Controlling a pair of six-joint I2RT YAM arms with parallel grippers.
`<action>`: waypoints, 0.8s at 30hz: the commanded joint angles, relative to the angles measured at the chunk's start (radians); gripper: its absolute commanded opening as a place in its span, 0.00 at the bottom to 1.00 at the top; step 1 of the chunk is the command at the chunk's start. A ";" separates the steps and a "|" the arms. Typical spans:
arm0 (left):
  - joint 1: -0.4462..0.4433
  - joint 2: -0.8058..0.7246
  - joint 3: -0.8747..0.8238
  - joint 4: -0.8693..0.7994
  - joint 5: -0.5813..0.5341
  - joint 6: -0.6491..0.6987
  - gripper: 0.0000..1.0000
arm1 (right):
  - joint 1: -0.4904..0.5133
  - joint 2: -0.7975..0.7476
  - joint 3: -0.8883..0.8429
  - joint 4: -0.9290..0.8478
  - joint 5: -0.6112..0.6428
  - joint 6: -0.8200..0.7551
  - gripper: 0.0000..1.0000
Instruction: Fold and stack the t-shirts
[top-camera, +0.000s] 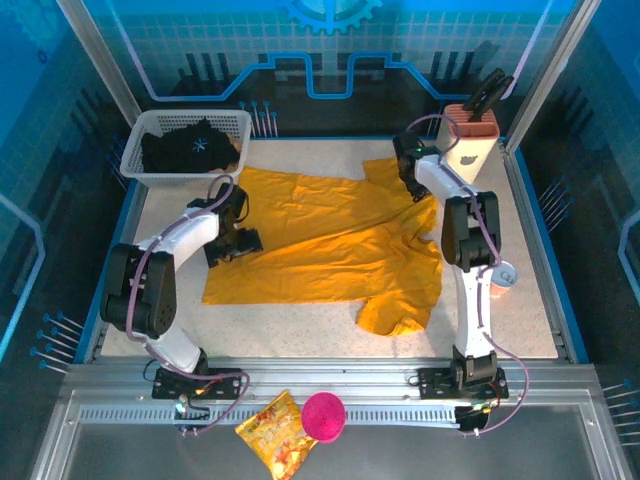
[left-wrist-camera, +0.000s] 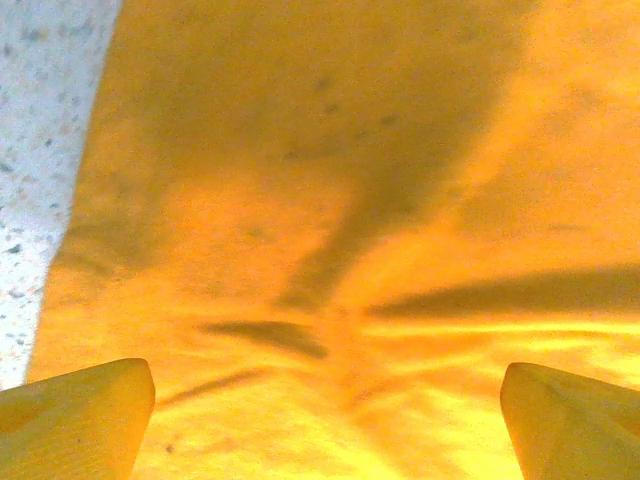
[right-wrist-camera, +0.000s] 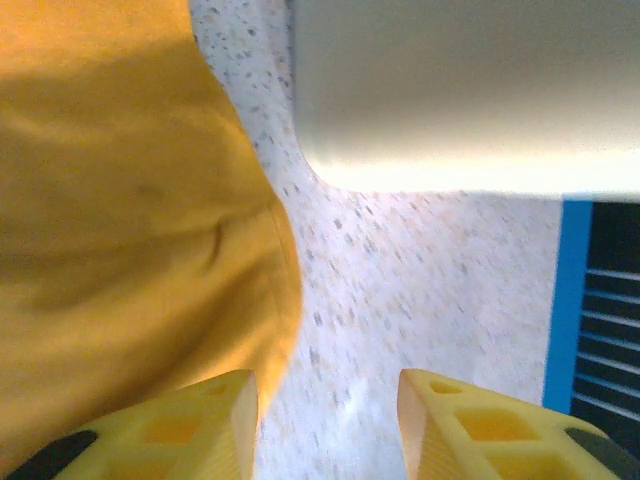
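1. Two pincers, jaws apart, both empty. On the left pincer (left-wrist-camera: 325, 405) the fingers are spread wide, low over the mustard-orange tee (left-wrist-camera: 330, 200), with only cloth showing in the gap.
2. On the right pincer (right-wrist-camera: 328, 400) the fingers are moderately parted over the bare bench (right-wrist-camera: 400, 280). The tee's edge lies just beside one finger, and a white box (right-wrist-camera: 470, 90) is near ahead.
3. The mustard-orange tee lies spread and wrinkled across mid-bench.
4. The black tee (top-camera: 195, 148) is heaped in the white basket (top-camera: 135, 165) at the far-left corner.
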 joint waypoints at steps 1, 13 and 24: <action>-0.030 -0.073 0.054 -0.031 0.054 0.012 0.95 | 0.015 -0.193 -0.126 -0.061 -0.076 0.133 0.46; -0.043 -0.140 0.003 0.014 0.124 0.007 0.97 | -0.063 -0.435 -0.624 0.037 -0.425 0.308 0.43; -0.044 -0.171 -0.042 0.034 0.142 -0.006 0.97 | -0.086 -0.408 -0.702 0.054 -0.423 0.332 0.35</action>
